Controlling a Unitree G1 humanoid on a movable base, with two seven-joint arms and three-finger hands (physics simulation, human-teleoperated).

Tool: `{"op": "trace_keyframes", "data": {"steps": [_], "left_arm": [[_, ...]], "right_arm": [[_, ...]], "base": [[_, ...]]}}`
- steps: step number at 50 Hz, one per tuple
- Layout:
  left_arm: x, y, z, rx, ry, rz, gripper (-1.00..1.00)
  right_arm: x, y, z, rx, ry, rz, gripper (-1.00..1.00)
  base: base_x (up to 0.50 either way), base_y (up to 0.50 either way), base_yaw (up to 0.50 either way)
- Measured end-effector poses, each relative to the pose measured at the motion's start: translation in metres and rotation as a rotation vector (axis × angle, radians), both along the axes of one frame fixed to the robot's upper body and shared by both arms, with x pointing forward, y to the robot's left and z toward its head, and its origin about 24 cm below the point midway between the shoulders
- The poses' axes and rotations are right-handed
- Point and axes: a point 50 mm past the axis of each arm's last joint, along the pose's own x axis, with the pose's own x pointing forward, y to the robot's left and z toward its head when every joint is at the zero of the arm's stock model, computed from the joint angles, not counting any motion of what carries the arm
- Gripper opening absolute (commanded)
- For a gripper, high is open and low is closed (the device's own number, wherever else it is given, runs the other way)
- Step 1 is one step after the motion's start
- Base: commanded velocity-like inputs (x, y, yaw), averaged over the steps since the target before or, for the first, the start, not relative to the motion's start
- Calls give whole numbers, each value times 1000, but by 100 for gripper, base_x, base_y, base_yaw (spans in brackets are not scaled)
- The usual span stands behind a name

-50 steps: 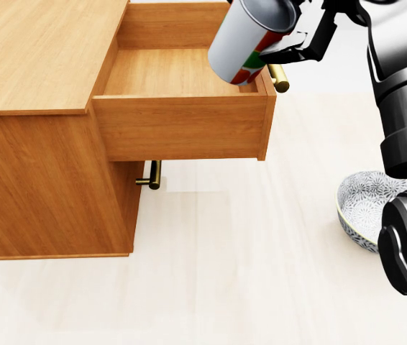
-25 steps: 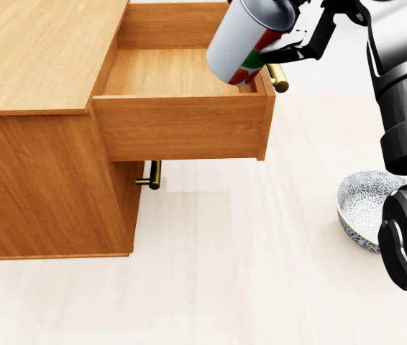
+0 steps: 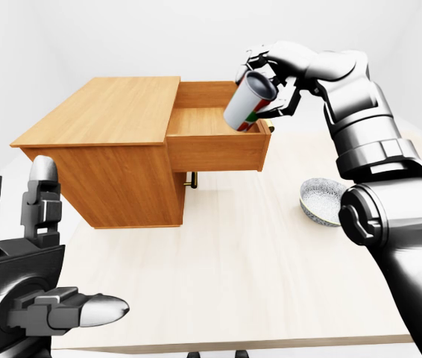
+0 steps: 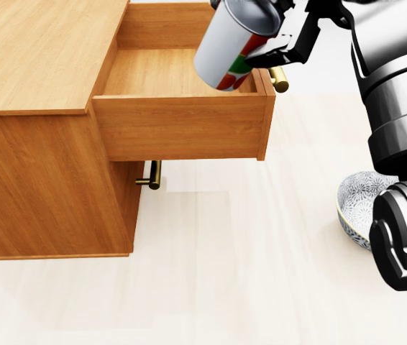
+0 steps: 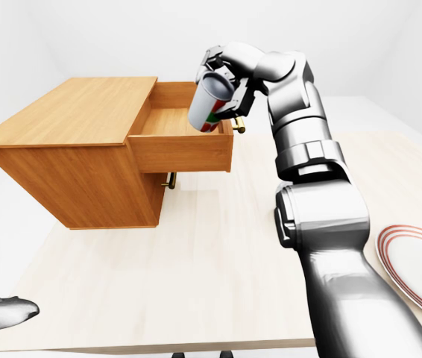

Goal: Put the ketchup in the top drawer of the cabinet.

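Observation:
The ketchup [image 4: 225,49] is a grey container with a red, green and white label. My right hand [image 3: 267,74] is shut on it and holds it tilted, its lower end just inside the right end of the open top drawer [image 4: 182,122] of the wooden cabinet [image 3: 99,127]. The drawer's inside looks bare. The drawer's brass handle [image 4: 278,77] sits just right of the ketchup. My left hand [image 3: 39,298] is open and empty at the bottom left of the left-eye view, far from the cabinet.
A patterned bowl [image 3: 321,201] sits on the table right of the cabinet, partly behind my right arm. A red-rimmed plate [image 5: 420,268] lies at the right in the right-eye view. The lower drawer's brass handle [image 4: 153,175] shows under the open drawer.
My right hand has moved the ketchup a little to the left and up, further over the drawer. The cabinet and bowl have not moved.

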Motion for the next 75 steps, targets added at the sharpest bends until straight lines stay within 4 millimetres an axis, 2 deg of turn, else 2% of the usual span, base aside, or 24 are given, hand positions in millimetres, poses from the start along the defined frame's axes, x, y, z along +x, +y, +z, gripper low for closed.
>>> {"op": "trace_keyframes", "data": {"steps": [11,27,28,29,30,31,32,44,63,69,75], "left_arm": [[-1,-1,-2,4,2,1,100],[-1,0,-2,1,9,-1,100],[-1,0,-2,1,8,-1,100],[-1,0,-2,1,8,-1,100],[-1,0,-2,1,8,-1,100],[-1,0,-2,1,9,0,100],[-1,0,-3,2,9,0,100],[-2,-1,-3,8,4,1,100],[0,-1,-1,0,11,-7,100],[0,0,-1,-3,13,-7,100],[0,0,0,-6,15,-8,100]], "right_arm": [[4,2,-15,8,55,4,-100],[6,4,-27,31,98,9,-100],[6,5,-28,30,101,10,-95],[6,5,-29,28,103,10,-76],[6,5,-30,26,105,10,25],[6,5,-30,24,106,10,97],[6,6,-31,21,108,10,100],[6,4,-31,8,108,2,100],[4,2,-15,-16,60,-10,100],[1,3,1,-36,12,-11,100],[-7,5,32,-64,-90,-14,100]], "base": [[0,0,0],[0,0,0],[0,0,0],[0,0,0],[0,0,0],[0,0,0],[0,0,0],[0,0,0],[0,0,0],[0,0,0],[0,0,0]]}}
